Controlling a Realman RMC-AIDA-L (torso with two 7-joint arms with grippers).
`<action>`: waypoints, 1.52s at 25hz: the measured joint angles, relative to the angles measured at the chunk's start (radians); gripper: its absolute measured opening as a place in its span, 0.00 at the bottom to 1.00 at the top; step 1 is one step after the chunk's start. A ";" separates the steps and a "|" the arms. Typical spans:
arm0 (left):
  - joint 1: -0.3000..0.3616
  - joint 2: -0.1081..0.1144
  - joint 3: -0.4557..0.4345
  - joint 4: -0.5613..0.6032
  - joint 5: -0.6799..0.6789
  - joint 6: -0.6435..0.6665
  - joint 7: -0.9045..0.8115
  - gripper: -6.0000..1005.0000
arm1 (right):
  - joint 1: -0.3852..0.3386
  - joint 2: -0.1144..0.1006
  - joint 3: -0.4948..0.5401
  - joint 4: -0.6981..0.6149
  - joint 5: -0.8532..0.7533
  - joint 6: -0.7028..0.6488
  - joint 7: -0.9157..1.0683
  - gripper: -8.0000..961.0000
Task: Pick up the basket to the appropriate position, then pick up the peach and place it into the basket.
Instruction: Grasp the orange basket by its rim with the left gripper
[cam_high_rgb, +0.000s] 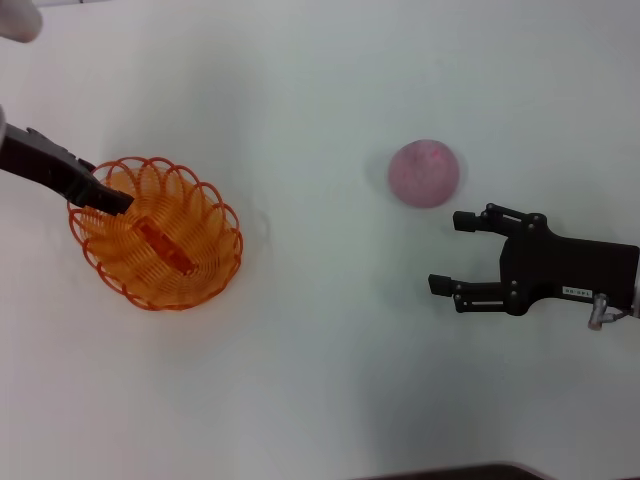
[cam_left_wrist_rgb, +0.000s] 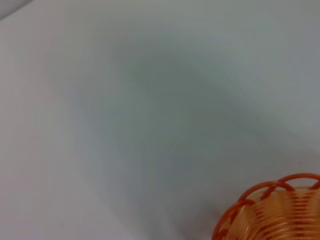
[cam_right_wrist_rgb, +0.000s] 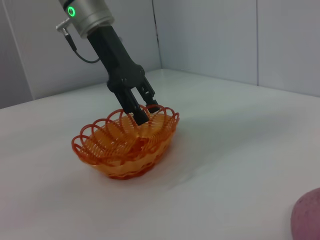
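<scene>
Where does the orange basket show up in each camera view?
Head view: basket at left, left gripper at its rim.
Left wrist view: only its rim, in a corner.
Right wrist view: centre, on the table.
Shared landmark: the scalloped rim.

Your left gripper (cam_high_rgb: 108, 196) is reaching in from the left, angled downward, fingers open. Your right gripper (cam_high_rgb: 447, 253) is hovering low on the right, fingers spreading apart and pointing leftward.
</scene>
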 joint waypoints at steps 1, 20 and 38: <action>-0.002 -0.005 0.001 -0.001 0.012 -0.003 0.000 0.70 | 0.001 0.000 -0.002 0.000 0.000 0.000 0.000 0.98; 0.011 -0.040 0.026 0.052 0.088 -0.010 -0.022 0.32 | 0.002 0.000 0.001 0.000 0.000 0.000 0.000 0.98; -0.003 -0.038 0.001 0.064 0.086 0.077 -0.056 0.14 | 0.004 0.000 0.002 0.000 0.000 0.001 0.000 0.98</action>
